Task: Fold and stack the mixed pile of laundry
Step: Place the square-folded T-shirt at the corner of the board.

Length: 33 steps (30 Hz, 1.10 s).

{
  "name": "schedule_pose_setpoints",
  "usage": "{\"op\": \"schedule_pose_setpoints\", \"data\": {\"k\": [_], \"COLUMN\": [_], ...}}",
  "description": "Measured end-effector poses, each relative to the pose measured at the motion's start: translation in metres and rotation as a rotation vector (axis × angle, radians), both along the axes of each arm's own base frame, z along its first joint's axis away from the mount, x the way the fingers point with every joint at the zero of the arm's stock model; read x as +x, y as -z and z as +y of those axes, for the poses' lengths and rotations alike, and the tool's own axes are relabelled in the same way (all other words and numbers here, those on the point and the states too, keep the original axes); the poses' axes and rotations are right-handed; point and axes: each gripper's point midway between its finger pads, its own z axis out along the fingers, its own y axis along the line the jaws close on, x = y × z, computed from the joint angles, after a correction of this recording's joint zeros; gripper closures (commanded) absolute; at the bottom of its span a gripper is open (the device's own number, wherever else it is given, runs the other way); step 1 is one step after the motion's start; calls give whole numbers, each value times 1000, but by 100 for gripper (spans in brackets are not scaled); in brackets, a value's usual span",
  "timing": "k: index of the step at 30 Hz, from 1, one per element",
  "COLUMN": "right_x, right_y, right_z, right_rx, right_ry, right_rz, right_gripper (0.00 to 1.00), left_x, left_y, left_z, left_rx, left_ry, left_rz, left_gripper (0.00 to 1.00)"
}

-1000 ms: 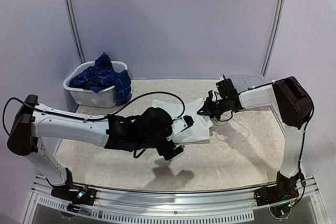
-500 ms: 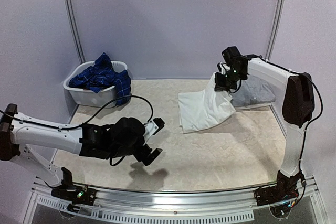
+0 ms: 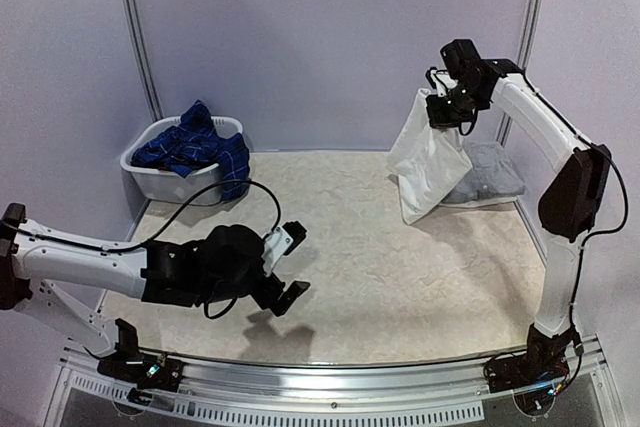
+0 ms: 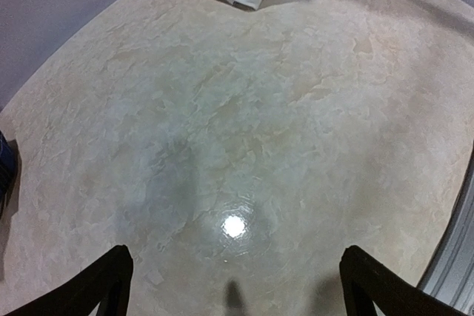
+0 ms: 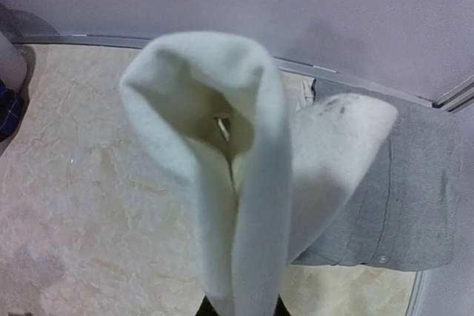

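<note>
Your right gripper (image 3: 447, 107) is raised high at the far right of the table (image 3: 400, 287), its jaws pressed together on the top edge of a white garment (image 3: 425, 159). The garment hangs down from it in a long doubled fold. Its lower corner reaches down to about the tabletop, though you cannot tell whether it touches. In the right wrist view the white cloth (image 5: 222, 175) fills the middle and hides the fingers. Just behind and beside it a folded grey garment (image 3: 488, 175) lies flat in the far right corner, a single small button showing near its edge (image 5: 404, 205). Your left gripper (image 3: 293, 265) hovers low over bare tabletop near the front left, jaws spread wide and holding nothing. The navy plaid shirt (image 3: 192, 147) sits heaped in the white basket (image 3: 190, 187) at the far left, one part draped over the rim.
</note>
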Motion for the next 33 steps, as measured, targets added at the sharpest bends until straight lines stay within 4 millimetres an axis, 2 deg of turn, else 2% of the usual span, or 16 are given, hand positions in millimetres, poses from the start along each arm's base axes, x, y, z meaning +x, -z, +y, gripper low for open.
{"op": "schedule_pose_setpoints", "data": {"k": [5, 13, 17, 22, 26, 33], "right_x": [5, 3, 3, 10, 19, 47], "right_y": [-23, -23, -29, -39, -32, -1], "right_z": [-11, -21, -28, -50, -74, -105], "right_rx": [-50, -134, -166, -202, -222, -265], "right_ry": [-8, -34, -35, 0, 37, 83], "right_rz": [-53, -38, -52, -78, -68, -38], "right_gripper": [100, 100, 100, 100, 100, 100], "left_x": [-2, -3, -4, -4, -4, -4], "left_y": [1, 1, 4, 7, 9, 18], "left_z": [-1, -3, -6, -7, -7, -7], "left_rx": [-9, -17, -15, -9, -6, 19], "left_ry": [7, 17, 25, 29, 29, 29], "left_rz": [6, 11, 19, 25, 26, 37], "left_gripper": [0, 0, 1, 1, 1, 2]}}
